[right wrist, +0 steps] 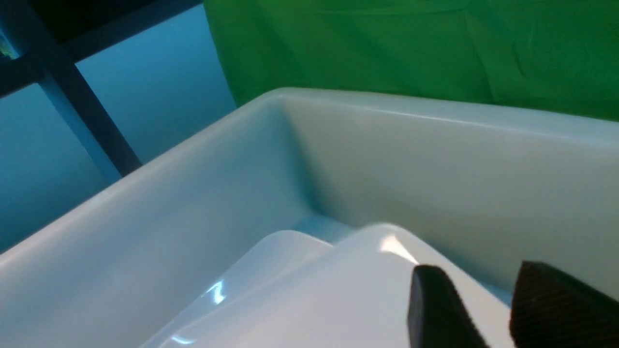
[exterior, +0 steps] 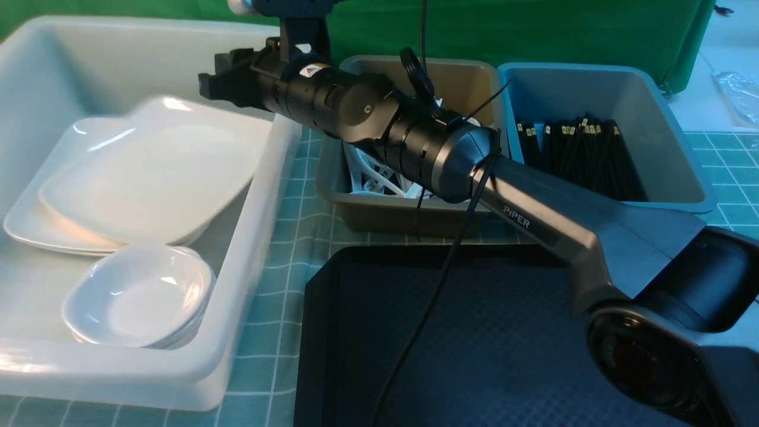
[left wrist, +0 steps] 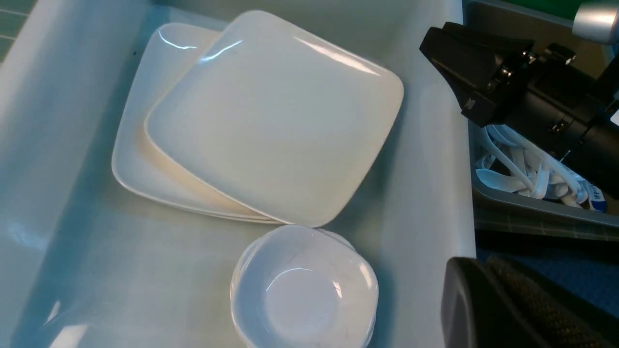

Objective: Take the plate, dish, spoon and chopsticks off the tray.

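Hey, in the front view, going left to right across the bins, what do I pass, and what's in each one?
White bin with stacked plates and small dishes → grey bin of white spoons → blue bin of black chopsticks.

You're working on a cloth-covered table point(exterior: 296, 225), teal with a pale grid. Four things sit directly on it. A large white bin point(exterior: 261, 237) is on the left. A grey bin point(exterior: 385, 222) and a blue bin point(exterior: 670, 172) stand side by side at the back. The black tray point(exterior: 320, 332) lies nearest, just before the grey bin.
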